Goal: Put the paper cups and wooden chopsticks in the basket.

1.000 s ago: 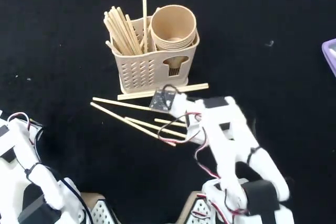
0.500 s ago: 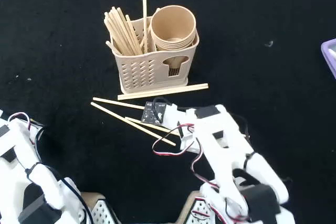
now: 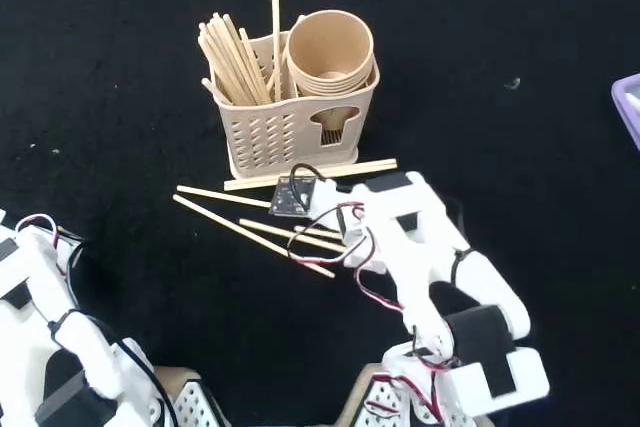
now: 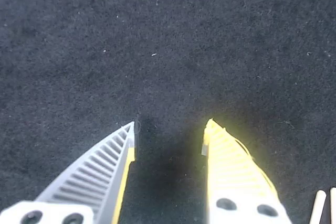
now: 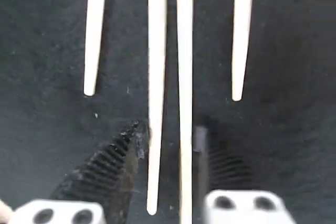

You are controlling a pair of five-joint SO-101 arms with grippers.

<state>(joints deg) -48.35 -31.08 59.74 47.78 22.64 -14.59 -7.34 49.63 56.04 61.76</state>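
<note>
A beige slotted basket (image 3: 290, 132) stands at the middle back, with a bundle of wooden chopsticks (image 3: 232, 59) in one side and stacked paper cups (image 3: 331, 49) in the other. Several loose chopsticks (image 3: 248, 235) lie on the black cloth in front of it, and two lie along its base. My right gripper (image 3: 305, 230) is low over these loose ones. In the right wrist view it (image 5: 168, 132) is open, its black fingers straddling two chopsticks (image 5: 156, 77), with one more outside on each side. My left gripper (image 4: 169, 129) is open over bare cloth.
The left arm (image 3: 45, 347) is folded at the front left corner. A purple object (image 3: 628, 102) pokes in at the right edge. Black cloth (image 3: 520, 177) covers the table around the basket.
The right arm's wrist has shifted left over the loose chopsticks, dipping toward the front and then coming back a little. The left arm has not moved.
</note>
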